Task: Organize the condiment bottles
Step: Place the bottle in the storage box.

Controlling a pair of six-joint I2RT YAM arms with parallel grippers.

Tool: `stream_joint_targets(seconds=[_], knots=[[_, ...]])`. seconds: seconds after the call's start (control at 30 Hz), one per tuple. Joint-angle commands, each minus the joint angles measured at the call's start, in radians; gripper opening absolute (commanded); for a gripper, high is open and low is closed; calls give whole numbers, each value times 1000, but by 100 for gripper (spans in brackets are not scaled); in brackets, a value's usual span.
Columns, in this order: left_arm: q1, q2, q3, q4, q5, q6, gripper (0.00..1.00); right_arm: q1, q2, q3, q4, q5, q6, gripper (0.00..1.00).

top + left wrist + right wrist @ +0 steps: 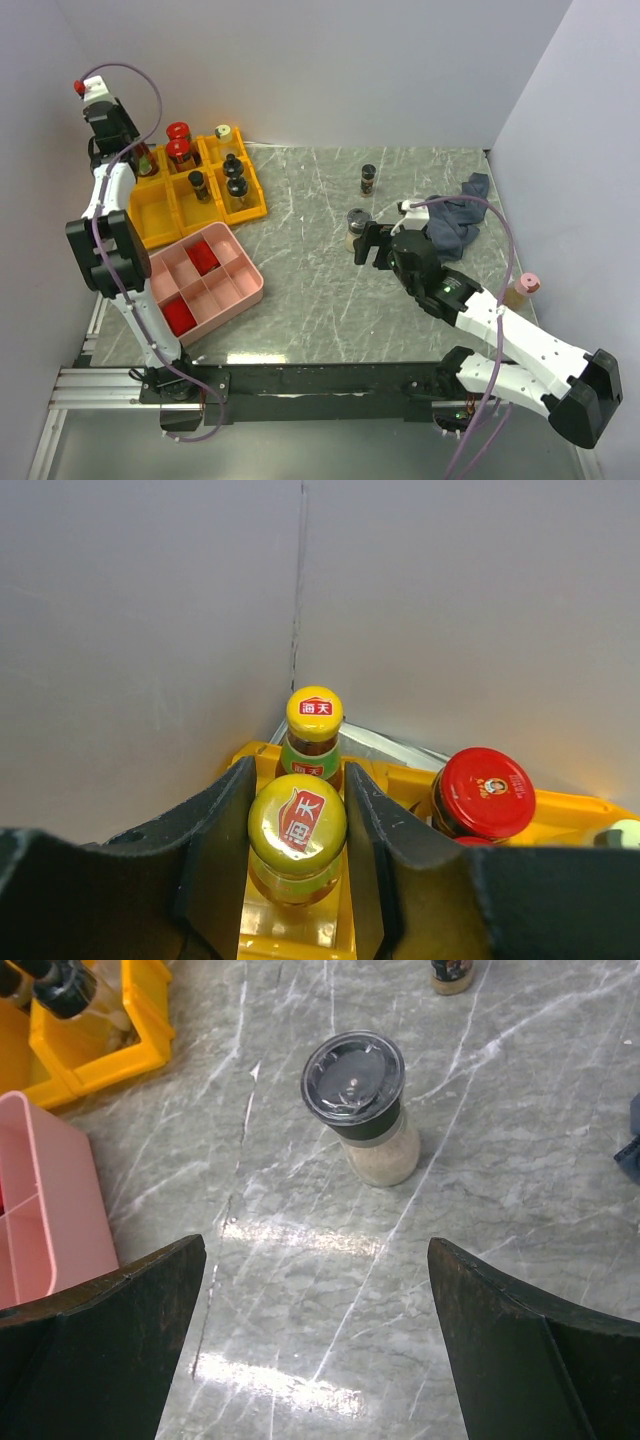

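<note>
Overhead, glossy yellow plastic bins (160,215) at upper left hold several jars (180,152). Left wrist view, centre: the left gripper (297,815) clamps a slim yellow-capped bottle (297,832). Right wrist view, upper middle: a round pale shaker (362,1110) on veined marble (500,1160), the right gripper (318,1345) gaping empty

The top view looks down from above and behind the arm bases over the whole counter (330,290). The left wrist view sits close in the yellow bins (152,218), facing the wall corner past a yellow-capped bottle (297,825). The right wrist view looks steeply down, near a pale shaker (362,1110). The top view shows both spots.
</note>
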Motion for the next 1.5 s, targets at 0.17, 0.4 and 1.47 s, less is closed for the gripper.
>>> stream_joint_targets(seconds=[0.17,0.4,1.47], knots=[[18,33,12,232,43,-17,1,-4,30,46,23,34,-14,100],[29,51,-42,249,17,-37,19,-4,38,51,21,30,-14,100],[-156,-489,-118,-323,331,-300,99,-4,13,144,-170,97,190,100]])
